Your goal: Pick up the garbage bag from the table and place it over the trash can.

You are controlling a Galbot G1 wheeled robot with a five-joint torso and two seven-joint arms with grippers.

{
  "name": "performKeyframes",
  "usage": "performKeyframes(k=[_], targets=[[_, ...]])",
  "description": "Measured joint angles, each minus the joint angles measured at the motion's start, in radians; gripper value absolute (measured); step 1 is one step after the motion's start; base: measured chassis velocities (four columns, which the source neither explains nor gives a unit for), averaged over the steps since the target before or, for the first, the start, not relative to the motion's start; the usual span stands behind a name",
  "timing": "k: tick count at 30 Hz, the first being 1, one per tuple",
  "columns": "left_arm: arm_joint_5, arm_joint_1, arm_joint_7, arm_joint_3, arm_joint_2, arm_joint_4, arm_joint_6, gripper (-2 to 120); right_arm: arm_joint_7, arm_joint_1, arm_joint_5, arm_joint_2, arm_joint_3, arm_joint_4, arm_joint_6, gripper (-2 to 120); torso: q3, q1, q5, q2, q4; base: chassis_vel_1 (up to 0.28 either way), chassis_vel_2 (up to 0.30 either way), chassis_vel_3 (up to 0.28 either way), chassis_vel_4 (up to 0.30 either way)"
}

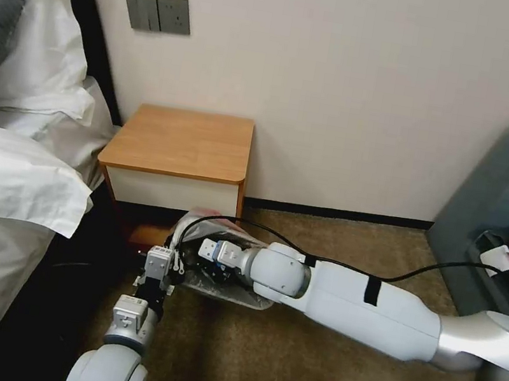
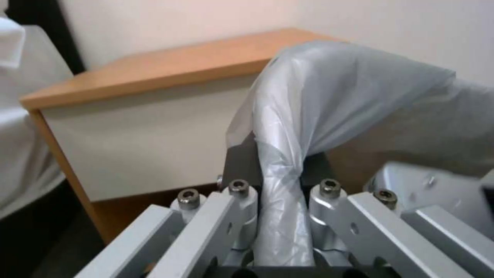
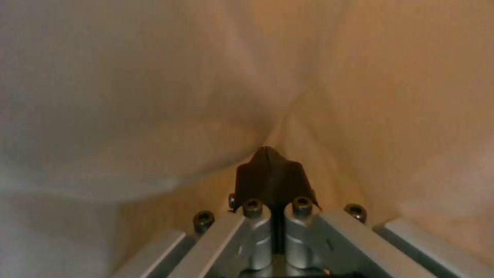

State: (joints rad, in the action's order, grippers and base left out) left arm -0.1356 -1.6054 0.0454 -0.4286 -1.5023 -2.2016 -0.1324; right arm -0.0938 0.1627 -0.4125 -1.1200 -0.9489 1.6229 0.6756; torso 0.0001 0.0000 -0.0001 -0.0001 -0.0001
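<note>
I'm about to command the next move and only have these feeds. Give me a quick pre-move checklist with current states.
1. Left gripper shut on the garbage bag: ok.
2. Right gripper inside the bag, fingers together: ok.
3. Bag off the table: ok.
4. Bag mouth over the trash can rim: cannot tell, film and arms cover it.
5. Black cable draped over the right arm, not visibly snagged: ok.

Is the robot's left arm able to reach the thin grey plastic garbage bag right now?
Yes, it seems so: the left gripper is already shut on a bunched fold of the thin grey plastic garbage bag, with nothing between them.
</note>
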Motion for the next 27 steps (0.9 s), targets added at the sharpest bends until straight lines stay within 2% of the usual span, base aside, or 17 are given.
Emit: performKeyframes(k=[7,18,21,23,24,26,27], targets=[[-0.057,-0.034,-0.001,0.026,-0.016,-0.048,-0.001,8,-0.01,0.001,0.027,-0.039,-0.01,-0.061,-0.009,0,0.0,0.0,0.0,0.0,0.0001,0.0,0.0,0.0,0.0],[-0.082,-0.058,0.005,0.046,-0.03,-0.074,-0.018,8,-0.014,0.014,0.046,-0.048,-0.005,-0.091,-0.022,0,0.0,0.0,0.0001,0.0,0.0001,0.0,0.0,0.0,0.0],[-0.083,-0.051,0.008,0.036,-0.031,-0.064,-0.026,8,-0.005,0.021,0.042,-0.03,0.012,-0.05,-0.022,0,0.0,0.0,0.0002,0.0,0.0002,0.0,0.0,0.0,0.0],[-0.064,-0.04,0.014,0.016,-0.029,-0.058,-0.044,8,0.012,0.043,0.03,0.016,0.048,0.028,-0.023,0,0.0,0.0,0.0001,0.0,0.0002,0.0,0.0,0.0,0.0],[-0.064,-0.04,0.014,0.016,-0.029,-0.058,-0.044,8,0.012,0.043,0.03,0.016,0.048,0.028,-0.023,0,0.0,0.0,0.0001,0.0,0.0002,0.0,0.0,0.0,0.0],[-0.034,-0.023,0.02,-0.008,-0.028,-0.048,-0.061,8,0.021,0.102,0.023,0.078,0.118,0.135,-0.029,0,0.0,0.0,0.0002,0.0,0.0002,0.0,0.0,0.0,0.0],[-0.034,-0.023,0.02,-0.008,-0.028,-0.048,-0.061,8,0.021,0.102,0.023,0.078,0.118,0.135,-0.029,0,0.0,0.0,0.0002,0.0,0.0002,0.0,0.0,0.0,0.0]])
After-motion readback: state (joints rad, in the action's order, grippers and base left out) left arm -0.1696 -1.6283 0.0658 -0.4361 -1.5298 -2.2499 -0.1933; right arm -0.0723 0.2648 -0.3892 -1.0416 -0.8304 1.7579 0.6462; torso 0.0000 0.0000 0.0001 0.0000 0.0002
